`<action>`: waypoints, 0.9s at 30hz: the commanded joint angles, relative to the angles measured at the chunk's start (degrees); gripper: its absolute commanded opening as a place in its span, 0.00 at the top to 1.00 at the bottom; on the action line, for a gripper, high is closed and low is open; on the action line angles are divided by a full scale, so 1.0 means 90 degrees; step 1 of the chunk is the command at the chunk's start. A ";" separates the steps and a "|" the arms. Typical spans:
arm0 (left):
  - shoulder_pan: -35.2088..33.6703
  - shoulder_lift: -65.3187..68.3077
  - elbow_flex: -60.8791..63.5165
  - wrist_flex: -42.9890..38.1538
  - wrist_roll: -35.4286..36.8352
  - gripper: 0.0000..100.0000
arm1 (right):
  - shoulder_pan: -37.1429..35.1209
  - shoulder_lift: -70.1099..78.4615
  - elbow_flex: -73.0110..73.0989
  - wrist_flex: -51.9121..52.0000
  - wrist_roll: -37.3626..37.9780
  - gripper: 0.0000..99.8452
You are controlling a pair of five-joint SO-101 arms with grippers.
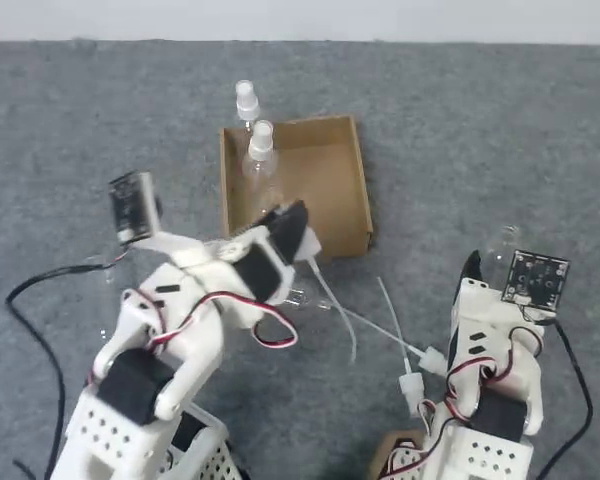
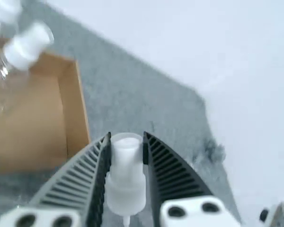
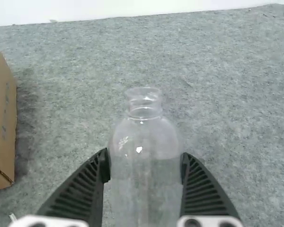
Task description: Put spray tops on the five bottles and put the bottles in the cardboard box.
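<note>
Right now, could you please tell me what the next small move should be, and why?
Probably carry the left jaws toward the right jaws: the left are shut on a white plastic spray top, while the right grip a clear, uncapped plastic bottle some way off.

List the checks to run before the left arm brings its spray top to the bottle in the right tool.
1. Left tool shut on spray top: ok.
2. Right tool shut on bottle: ok.
3. Bottle has no top on it, mouth open: ok.
4. Spray top lined up over the bottle: not ok, the two tools are well apart.
5. Bottle held upright: ok.
6. Room left in the cardboard box: ok.
</note>
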 commanded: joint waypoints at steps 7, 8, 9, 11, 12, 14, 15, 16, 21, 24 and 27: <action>-0.0215 -0.1045 0.0620 -0.0957 -0.0029 0.99 | -0.0816 -0.0142 -0.0039 -0.0112 0.0068 0.92; -0.0215 -0.1114 0.0669 -0.0987 -0.0029 0.99 | -0.0904 -0.0142 -0.0029 -0.0112 0.0068 0.92; -0.0215 -0.1172 0.0698 -0.0996 -0.0020 0.99 | -0.0982 -0.0142 -0.0029 -0.0112 0.0068 0.92; -0.0215 -0.1309 0.0718 -0.1016 -0.0020 0.99 | -0.1099 -0.0142 -0.0029 -0.0103 0.0068 0.92; -0.0215 -0.1368 0.0728 -0.1006 -0.0020 0.99 | -0.1128 -0.0142 -0.0029 -0.0103 0.0068 0.92; -0.0215 -0.1465 0.0728 -0.0996 -0.0020 0.99 | -0.1187 -0.0142 -0.0029 -0.0044 0.0068 0.92; -0.0215 -0.1514 0.0728 -0.0987 -0.0020 0.99 | -0.1236 -0.0142 -0.0029 0.0015 0.0068 0.92; -0.0225 -0.1543 0.0747 -0.0987 -0.0020 0.99 | -0.1314 -0.0142 -0.0039 0.0034 0.0068 0.92; -0.0654 -0.1758 0.0894 -0.1231 0.0078 0.99 | -0.1822 -0.0142 -0.0029 0.0122 0.0068 0.92; -0.1114 -0.1915 0.1031 -0.1455 0.0371 0.99 | -0.1988 -0.0142 -0.0010 0.0122 0.0068 0.92; -0.1348 -0.2081 0.1148 -0.1631 0.0449 0.99 | -0.2105 -0.0142 0.0098 0.0063 0.0068 0.92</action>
